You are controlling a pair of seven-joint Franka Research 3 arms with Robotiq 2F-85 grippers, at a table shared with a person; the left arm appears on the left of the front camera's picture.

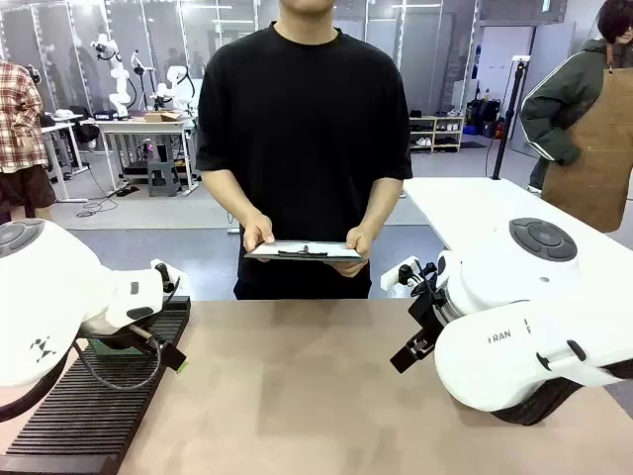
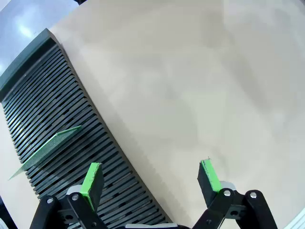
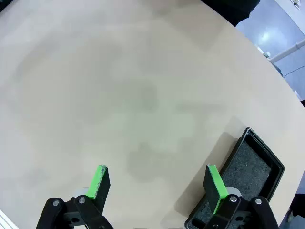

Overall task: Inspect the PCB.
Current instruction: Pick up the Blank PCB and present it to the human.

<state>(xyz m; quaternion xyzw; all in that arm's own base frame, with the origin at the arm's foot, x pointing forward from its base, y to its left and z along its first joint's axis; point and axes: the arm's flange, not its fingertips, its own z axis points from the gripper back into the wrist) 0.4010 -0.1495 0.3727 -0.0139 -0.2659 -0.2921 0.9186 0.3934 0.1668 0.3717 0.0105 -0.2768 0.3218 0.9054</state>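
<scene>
The PCB (image 2: 45, 151), a thin green board, stands tilted on edge in a slot of the black ribbed rack (image 2: 62, 105), up and to the left of my left gripper's fingers in the left wrist view. My left gripper (image 2: 151, 171) hangs open above the rack's edge and the tan table, holding nothing. My right gripper (image 3: 157, 179) is open too, over bare table, nothing between its green pads (image 3: 100, 179).
A person stands at the far side holding a clipboard (image 1: 305, 251) with both hands. The ribbed rack (image 1: 104, 396) lies at the table's front left. A shallow black tray (image 3: 252, 167) lies beside my right gripper. The tan tabletop (image 1: 316, 376) spreads between the arms.
</scene>
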